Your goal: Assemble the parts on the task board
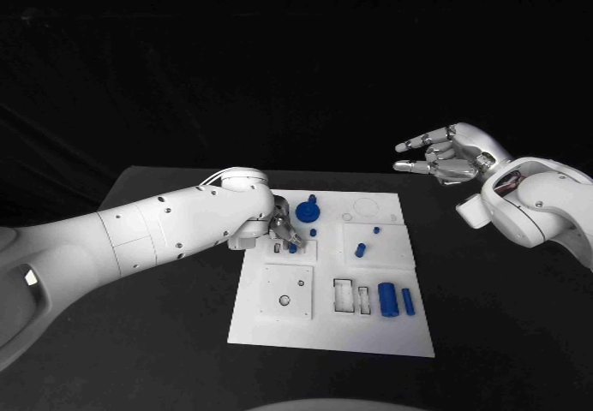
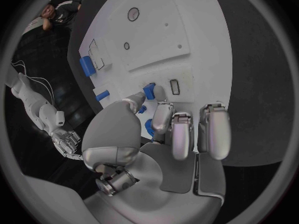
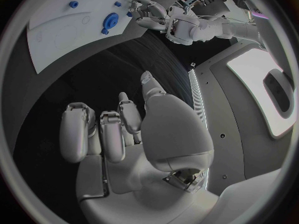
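The left hand (image 1: 282, 233) pinched a small blue peg (image 2: 149, 90) over the white board (image 1: 284, 330), probably to fit it in. The right hand (image 1: 447, 155) hung off to the side, fingers curled on nothing, likely to keep clear.

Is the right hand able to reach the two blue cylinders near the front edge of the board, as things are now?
Probably yes. The right hand holds nothing and hangs above the table. The blue cylinders lie uncovered on the board, and the left hand works farther back.

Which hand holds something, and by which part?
The left hand pinches a small blue part by its end over the task board; the right hand holds nothing.
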Robot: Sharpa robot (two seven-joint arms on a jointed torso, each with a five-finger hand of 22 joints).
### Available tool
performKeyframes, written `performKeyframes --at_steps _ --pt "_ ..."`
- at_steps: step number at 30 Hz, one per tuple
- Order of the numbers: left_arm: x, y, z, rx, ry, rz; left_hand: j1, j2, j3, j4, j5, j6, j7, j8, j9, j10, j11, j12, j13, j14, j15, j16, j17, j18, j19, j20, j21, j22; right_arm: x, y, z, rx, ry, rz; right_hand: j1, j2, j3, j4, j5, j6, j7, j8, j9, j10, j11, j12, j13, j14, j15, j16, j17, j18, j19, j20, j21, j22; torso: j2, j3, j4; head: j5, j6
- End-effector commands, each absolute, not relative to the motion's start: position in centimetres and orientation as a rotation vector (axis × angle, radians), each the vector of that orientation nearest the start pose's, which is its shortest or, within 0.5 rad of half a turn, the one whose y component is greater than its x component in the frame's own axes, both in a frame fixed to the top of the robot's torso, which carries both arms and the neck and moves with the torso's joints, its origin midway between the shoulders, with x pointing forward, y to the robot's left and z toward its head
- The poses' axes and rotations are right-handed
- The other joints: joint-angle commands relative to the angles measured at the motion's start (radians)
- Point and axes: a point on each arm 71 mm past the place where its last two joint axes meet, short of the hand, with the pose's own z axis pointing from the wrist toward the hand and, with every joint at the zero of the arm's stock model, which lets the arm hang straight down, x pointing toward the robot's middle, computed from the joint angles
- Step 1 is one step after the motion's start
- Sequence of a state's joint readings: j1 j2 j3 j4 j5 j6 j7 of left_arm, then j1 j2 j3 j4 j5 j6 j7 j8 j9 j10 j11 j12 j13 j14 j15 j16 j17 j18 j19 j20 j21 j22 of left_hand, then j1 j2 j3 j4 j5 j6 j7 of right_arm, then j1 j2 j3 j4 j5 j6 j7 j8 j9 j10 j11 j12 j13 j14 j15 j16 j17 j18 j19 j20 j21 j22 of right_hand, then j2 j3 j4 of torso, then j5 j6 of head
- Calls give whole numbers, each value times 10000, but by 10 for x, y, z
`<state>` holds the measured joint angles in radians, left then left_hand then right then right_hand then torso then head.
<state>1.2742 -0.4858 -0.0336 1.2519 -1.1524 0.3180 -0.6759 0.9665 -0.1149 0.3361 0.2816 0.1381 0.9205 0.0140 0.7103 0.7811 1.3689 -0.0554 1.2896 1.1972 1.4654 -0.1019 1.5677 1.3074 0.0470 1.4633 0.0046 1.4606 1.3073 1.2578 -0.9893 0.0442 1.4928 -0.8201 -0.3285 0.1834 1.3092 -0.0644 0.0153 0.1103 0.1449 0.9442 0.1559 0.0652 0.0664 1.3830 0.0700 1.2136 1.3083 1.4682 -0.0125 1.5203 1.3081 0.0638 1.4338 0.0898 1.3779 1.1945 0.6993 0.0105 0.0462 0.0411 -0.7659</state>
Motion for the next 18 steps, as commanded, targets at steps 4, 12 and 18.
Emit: performKeyframes --at_steps 4,12,18 --pt "519 121 -219 544 24452 -1771 -90 -20 -170 39 -54 51 -19 1 22 65 10 26 -19 1054 -100 31 2634 -103 566 -73 29 911 503 -282 -119 3587 15042 10143 -113 12 -116 36 68 37 -28 36 11 -26 -53 -68 194 805 -12 -63 1768 110 -16 -33 -82 -45 0 -5 -5 6 27" --pt "516 124 -210 -1260 24110 -3322 -167 -192 -1229 56 -77 -381 101 -177 -8 -326 101 -390 -561 1054 -43 31 2634 -24 441 -46 -245 522 505 -283 -120 3601 15058 10105 -131 13 -140 53 72 36 -27 35 10 -27 -52 -67 192 806 -11 -62 1770 109 -14 -33 -82 -42 -9 -2 -7 -10 105" --pt "518 130 -188 -2104 23897 -4267 317 -37 -2005 62 -48 -873 406 -804 -485 -791 370 -816 -1153 1054 182 31 2634 13 375 153 -397 337 506 -284 -124 3643 15106 10043 -131 13 -140 53 72 36 -27 35 10 -27 -52 -67 192 806 -11 -62 1770 109 -14 -33 -82 -42 -2 6 0 -20 164"
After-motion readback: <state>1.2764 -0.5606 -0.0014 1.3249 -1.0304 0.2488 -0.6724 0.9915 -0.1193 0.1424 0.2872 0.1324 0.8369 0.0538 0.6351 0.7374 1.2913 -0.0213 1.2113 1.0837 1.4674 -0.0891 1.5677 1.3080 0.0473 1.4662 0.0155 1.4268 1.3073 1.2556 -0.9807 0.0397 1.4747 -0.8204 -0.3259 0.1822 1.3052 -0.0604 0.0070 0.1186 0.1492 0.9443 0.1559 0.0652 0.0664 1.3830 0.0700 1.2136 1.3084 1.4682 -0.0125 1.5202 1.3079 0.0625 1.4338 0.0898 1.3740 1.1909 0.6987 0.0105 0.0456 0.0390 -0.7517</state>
